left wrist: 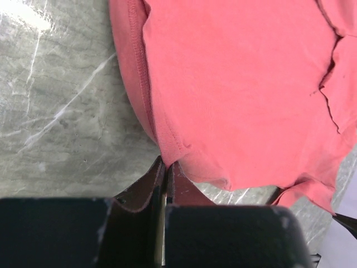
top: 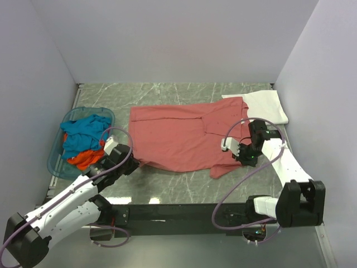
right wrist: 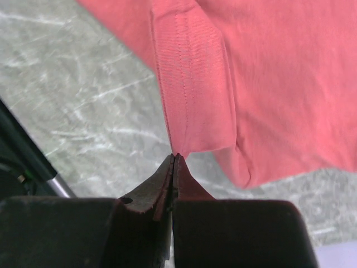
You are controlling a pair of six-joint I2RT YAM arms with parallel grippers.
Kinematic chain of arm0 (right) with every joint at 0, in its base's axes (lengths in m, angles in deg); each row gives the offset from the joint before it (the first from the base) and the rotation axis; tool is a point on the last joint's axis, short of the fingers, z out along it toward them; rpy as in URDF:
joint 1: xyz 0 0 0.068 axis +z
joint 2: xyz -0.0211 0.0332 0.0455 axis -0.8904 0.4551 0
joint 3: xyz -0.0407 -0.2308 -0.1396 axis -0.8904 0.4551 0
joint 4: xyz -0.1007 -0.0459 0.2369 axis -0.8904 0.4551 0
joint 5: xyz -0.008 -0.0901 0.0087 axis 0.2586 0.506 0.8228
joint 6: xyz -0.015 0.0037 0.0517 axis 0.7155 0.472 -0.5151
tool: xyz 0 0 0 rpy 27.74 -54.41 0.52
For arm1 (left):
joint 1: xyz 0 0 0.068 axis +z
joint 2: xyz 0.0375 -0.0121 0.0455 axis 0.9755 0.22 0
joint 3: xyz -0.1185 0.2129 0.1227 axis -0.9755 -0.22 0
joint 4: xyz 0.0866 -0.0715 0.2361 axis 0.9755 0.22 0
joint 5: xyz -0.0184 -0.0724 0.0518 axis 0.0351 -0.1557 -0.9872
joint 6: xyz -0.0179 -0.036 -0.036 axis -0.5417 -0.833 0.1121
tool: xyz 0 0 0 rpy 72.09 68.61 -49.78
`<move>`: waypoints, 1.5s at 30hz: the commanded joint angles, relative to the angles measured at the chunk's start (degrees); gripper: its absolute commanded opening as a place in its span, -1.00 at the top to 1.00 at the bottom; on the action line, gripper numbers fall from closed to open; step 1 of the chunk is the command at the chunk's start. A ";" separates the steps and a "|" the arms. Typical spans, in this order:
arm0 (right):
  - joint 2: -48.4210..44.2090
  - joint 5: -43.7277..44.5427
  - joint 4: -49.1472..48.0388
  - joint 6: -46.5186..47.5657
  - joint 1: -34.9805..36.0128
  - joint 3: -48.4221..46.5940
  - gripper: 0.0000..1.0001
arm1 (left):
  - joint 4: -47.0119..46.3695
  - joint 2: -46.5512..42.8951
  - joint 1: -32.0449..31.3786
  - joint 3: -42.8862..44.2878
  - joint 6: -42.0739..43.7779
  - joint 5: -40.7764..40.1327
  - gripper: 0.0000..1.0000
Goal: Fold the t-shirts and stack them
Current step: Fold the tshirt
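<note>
The left tool (left wrist: pixel 166 165) is pinched tight on the near edge of the red shirt (top: pixel 178 137). The right tool (right wrist: pixel 174 159) is squeezed closed too, and it grips a folded bit of the same shirt's edge. The shirt lies flat on the worktop (top: pixel 184 187), spread out between the two tools and away past them. A white shirt (top: pixel 268 103) lies beyond the right tool. Just beside the left tool, a blue basket (top: pixel 56 163) has a teal shirt (top: pixel 83 131) and an orange shirt (top: pixel 83 159) in it.
</note>
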State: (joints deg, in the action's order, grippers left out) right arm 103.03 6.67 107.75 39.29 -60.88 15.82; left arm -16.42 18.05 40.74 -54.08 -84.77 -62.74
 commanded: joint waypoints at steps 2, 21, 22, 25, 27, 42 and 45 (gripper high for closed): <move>-5.54 -2.44 6.75 3.01 -1.69 -2.46 1.00 | 1.18 -2.67 0.26 0.65 1.81 0.32 0.99; -16.09 -0.86 7.65 -1.46 -9.43 -8.35 1.00 | 1.71 -5.13 0.26 0.74 1.81 -0.47 0.99; -16.09 -0.68 7.29 -1.81 -9.51 -8.53 1.00 | 1.71 -5.22 0.26 0.82 1.55 -0.48 0.99; -16.18 -0.51 5.97 -2.87 -10.04 -9.32 1.00 | 1.45 -5.48 0.17 0.91 0.93 -0.56 0.99; -16.44 -0.24 5.18 -3.31 -10.30 -9.85 1.00 | 1.27 -5.57 0.26 1.09 0.76 -0.74 0.99; -15.92 -1.21 4.04 -2.96 -11.71 -12.83 1.00 | 1.88 -5.57 0.26 3.37 1.72 -1.79 0.99; -15.13 -1.12 2.90 -3.48 -12.06 -13.80 1.00 | 2.59 -5.05 0.26 3.55 1.37 -3.19 0.99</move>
State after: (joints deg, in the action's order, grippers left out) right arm 87.77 6.00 113.74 36.82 -72.20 5.70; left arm -14.26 13.05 40.74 -53.07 -83.74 -63.39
